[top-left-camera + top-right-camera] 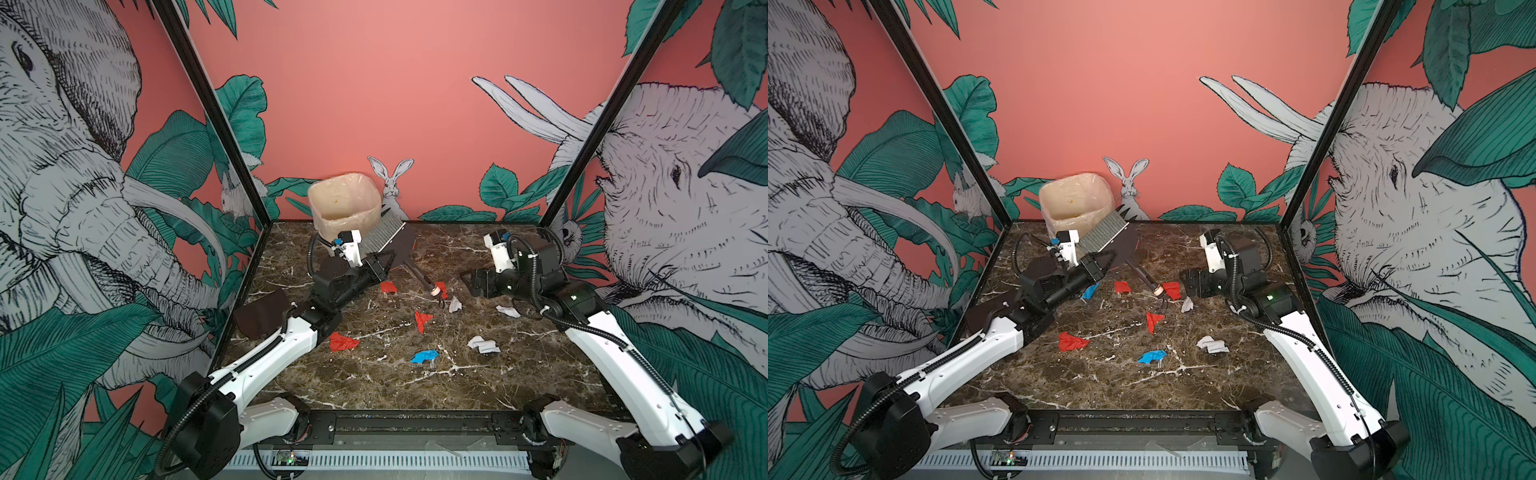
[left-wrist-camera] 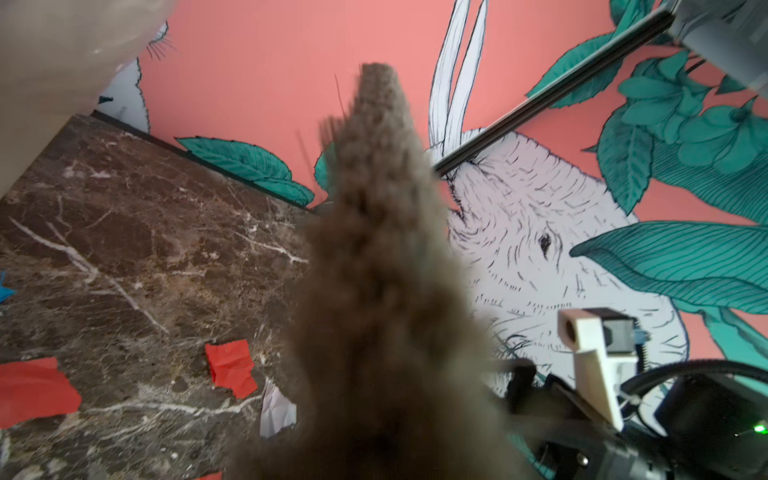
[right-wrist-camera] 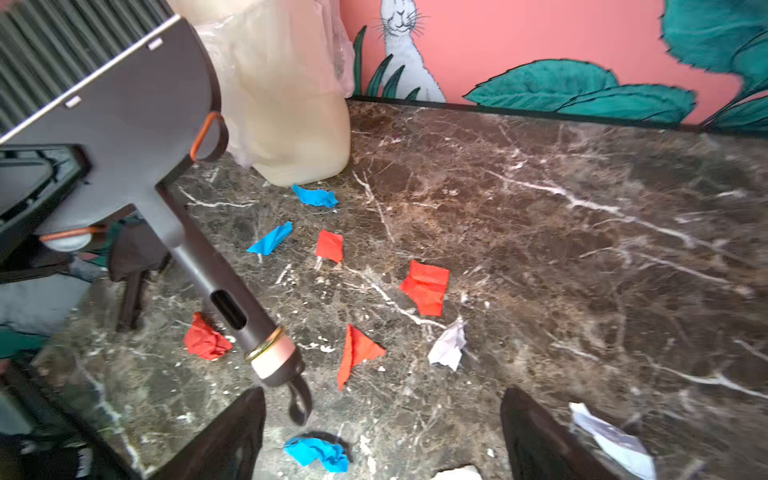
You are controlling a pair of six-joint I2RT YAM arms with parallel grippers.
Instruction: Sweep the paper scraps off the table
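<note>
Dark brown, grey-bristled hand brush (image 1: 400, 246) is clamped in left gripper (image 1: 384, 264). Right gripper (image 1: 467, 282) is spread wide, nothing held. Red, blue and white paper scraps (image 1: 423, 320) are scattered over brown marble-patterned table (image 1: 519, 374).

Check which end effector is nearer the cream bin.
Left. The left end effector, shut on the hand brush, sits just in front of the cream bin. The right end effector, open, is well off to the bin's right in both top views.
</note>
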